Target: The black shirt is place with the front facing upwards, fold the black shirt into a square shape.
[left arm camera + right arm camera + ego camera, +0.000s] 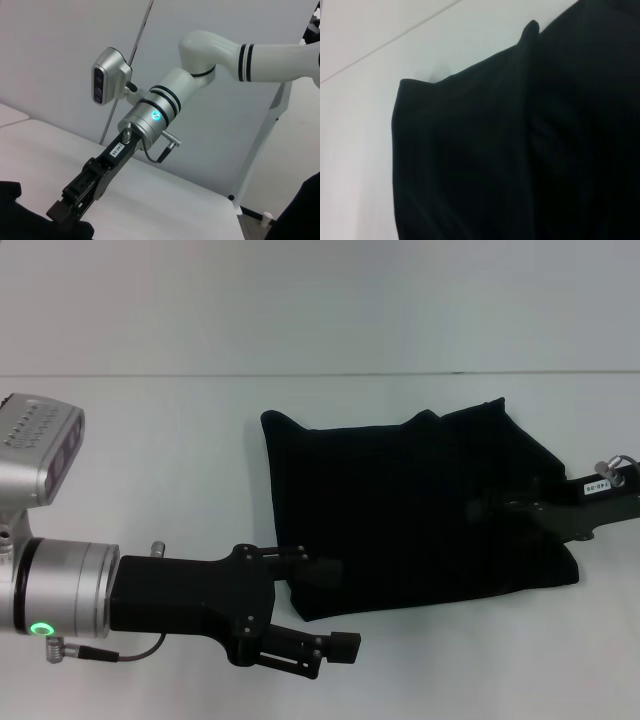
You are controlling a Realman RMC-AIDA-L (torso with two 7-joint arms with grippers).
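The black shirt lies folded into a rough rectangle on the white table, right of centre. No lettering shows on it. My left gripper is open at the shirt's near left corner, with one finger over the cloth edge and the other above bare table. From the right, my right gripper reaches over the shirt's right half. The left wrist view shows this gripper with its tip down at the dark cloth. Folded shirt fills most of the right wrist view.
Bare white table surrounds the shirt on the left, front and far sides. A white wall rises behind the table's far edge. The left arm's silver wrist and camera housing occupy the near left.
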